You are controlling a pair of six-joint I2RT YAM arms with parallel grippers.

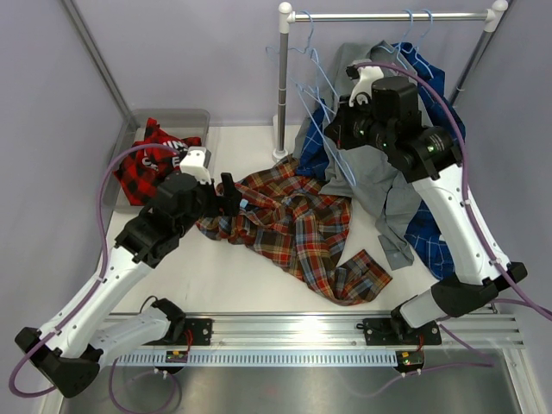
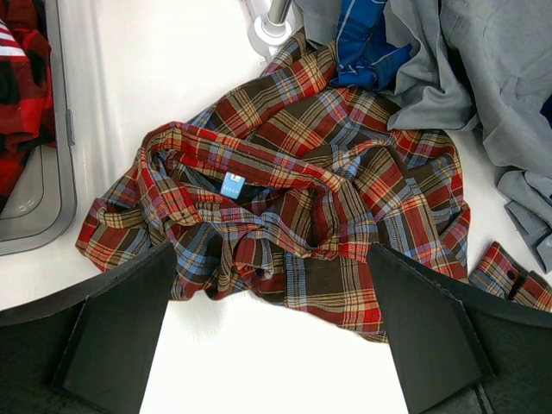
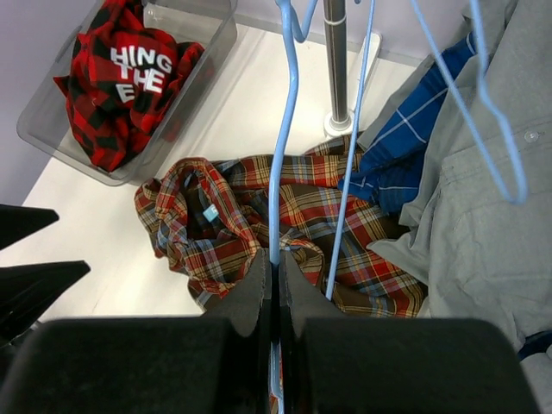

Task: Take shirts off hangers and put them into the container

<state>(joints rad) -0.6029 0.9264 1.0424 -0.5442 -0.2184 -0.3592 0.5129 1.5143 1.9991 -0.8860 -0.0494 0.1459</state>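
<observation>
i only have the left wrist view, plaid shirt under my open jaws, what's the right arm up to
Observer: The right gripper has its jaws shut on the wire of a light-blue hanger, up by the rack.
Operator: anything in the container
Observer: Yes, the red-black plaid shirt with white lettering lies in the container.
Operator: what's at the rack
Observer: The grey shirt and the blue plaid shirt drape from it down to the table.
</observation>
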